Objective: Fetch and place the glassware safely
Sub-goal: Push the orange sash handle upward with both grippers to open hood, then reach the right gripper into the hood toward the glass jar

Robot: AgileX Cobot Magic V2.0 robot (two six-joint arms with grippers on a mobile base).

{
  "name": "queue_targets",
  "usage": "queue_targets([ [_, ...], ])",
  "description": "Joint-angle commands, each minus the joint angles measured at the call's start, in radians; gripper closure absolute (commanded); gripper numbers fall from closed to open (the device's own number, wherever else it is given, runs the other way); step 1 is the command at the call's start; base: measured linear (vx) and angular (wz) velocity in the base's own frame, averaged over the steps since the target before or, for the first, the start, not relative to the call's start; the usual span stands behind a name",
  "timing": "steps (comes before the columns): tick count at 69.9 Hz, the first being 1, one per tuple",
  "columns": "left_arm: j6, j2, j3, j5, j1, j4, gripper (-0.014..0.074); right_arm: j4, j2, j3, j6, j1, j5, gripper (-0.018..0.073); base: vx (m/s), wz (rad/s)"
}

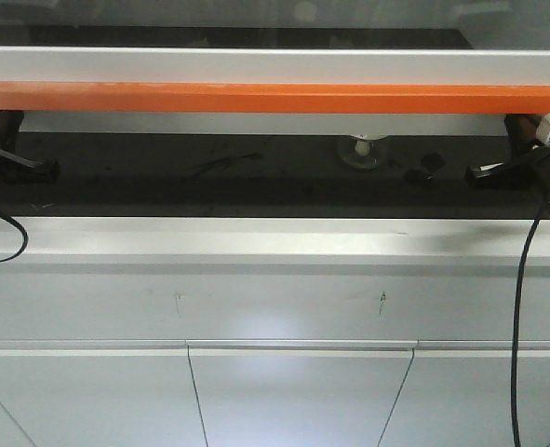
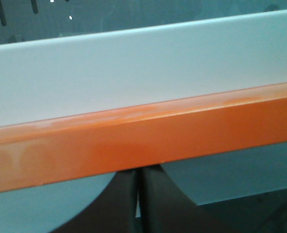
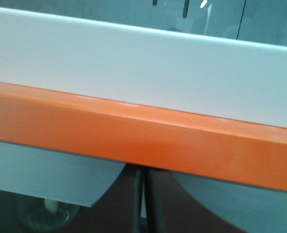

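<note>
From where I stand, an orange bar point(image 1: 256, 98) runs straight across the upper part of the front view, with a pale rail point(image 1: 256, 63) just above it. Below it lies a dark tabletop point(image 1: 209, 182). The glass jar point(image 1: 363, 151) sits on that tabletop at about 2 o'clock from the middle of the view, upright. Its white knob shows, while its top edge is cut off by the pale strip under the bar. Two small dark bits point(image 1: 422, 168) lie on the surface just to its right; I cannot tell what they are.

The left gripper point(image 2: 139, 182) hangs at the 9 o'clock edge of the front view, well apart from the jar. In its own camera its dark fingers point(image 2: 158, 204) are drawn together with only a sliver of light between them, holding nothing.

The right gripper point(image 3: 144, 182) is over at 3 o'clock, nearer the jar but not touching it. Its fingers too are pressed almost flat against each other and hold nothing. In the right wrist view the jar shows blurred down at 7 o'clock, below the bar.

A black cable point(image 1: 521, 326) hangs from the right arm across the white cabinet fronts point(image 1: 293, 391).
</note>
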Motion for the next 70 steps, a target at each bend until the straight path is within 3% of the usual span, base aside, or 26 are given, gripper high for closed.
queue_targets([
  [1,-0.007,-0.049,-0.087,-0.149,-0.001,-0.054,0.0603,0.008,-0.056,-0.093,0.004,-0.003,-0.170,0.0563,-0.01,0.00],
  [43,-0.013,-0.132,-0.180,-0.060,-0.001,-0.054,0.0603,-0.012,-0.129,-0.227,0.034,-0.003,-0.066,0.0563,0.00,0.00],
  [70,-0.014,-0.163,-0.190,0.012,-0.001,-0.054,0.0603,-0.022,-0.176,-0.225,0.060,-0.002,0.014,0.0563,0.00,0.00],
])
